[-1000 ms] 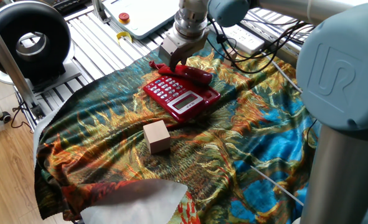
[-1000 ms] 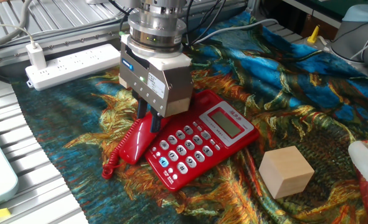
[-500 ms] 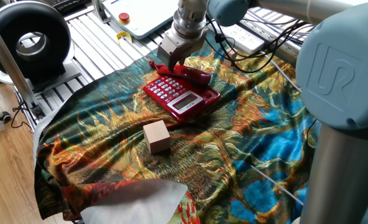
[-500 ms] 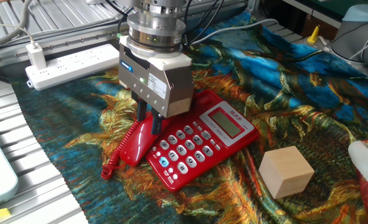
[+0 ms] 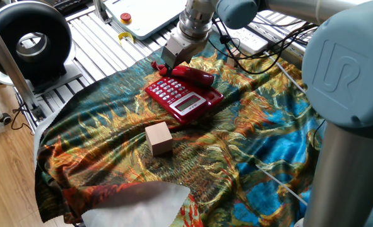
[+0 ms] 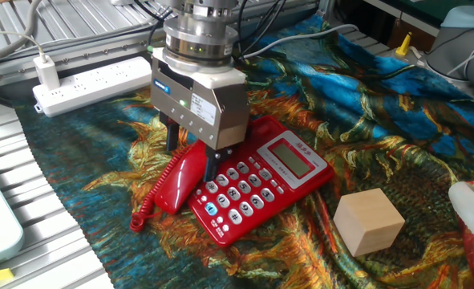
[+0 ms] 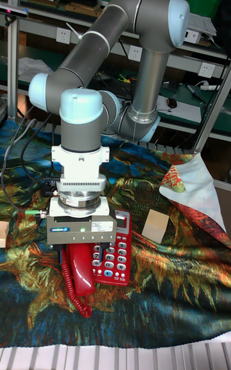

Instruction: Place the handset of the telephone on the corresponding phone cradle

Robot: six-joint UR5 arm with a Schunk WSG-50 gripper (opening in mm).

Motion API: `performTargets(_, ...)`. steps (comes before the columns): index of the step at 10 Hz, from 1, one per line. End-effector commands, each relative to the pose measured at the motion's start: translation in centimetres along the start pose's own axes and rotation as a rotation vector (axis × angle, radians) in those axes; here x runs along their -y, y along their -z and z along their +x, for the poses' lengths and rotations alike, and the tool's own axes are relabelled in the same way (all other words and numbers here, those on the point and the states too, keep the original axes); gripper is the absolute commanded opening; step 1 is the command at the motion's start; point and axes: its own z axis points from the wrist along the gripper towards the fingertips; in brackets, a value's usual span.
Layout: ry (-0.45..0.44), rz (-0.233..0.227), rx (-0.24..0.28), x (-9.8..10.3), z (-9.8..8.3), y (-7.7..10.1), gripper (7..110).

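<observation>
One fixed view shows a big black ring thing far on the left, off the cloth. A bright cloth with blue, orange and green swirls covers the table. Near the middle sits a tan wooden cube, a bit apart from the phone. Behind it lies the telephone, red with white and grey buttons and a small grey screen. The handset lies along the far edge of the telephone, off the phone cradle.

The other fixed view is closer. A white power strip lies on the left by the cloth edge. A curly red cord hangs off the near end of the handset. The gripper is right above the handset. Its two dark fingers stand spread, one on each side of the handset, and they do not squeeze it. The handset looks like it rests by itself beside the button part.

Tall fixed view shows the grey arm bending down from above, with the gripper over the handset and the cube to the right.
</observation>
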Motion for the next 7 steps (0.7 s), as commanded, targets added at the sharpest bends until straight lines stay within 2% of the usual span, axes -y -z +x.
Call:
performTargets(1,0.000,-0.005,-0.004,0.1,0.2,0.1,88)
performTargets(4,-0.010,0.019,-0.019,0.4,2.1,0.0,88)
performTargets(7,-0.012,0.037,-0.029,1.0,3.0,1.5,88)
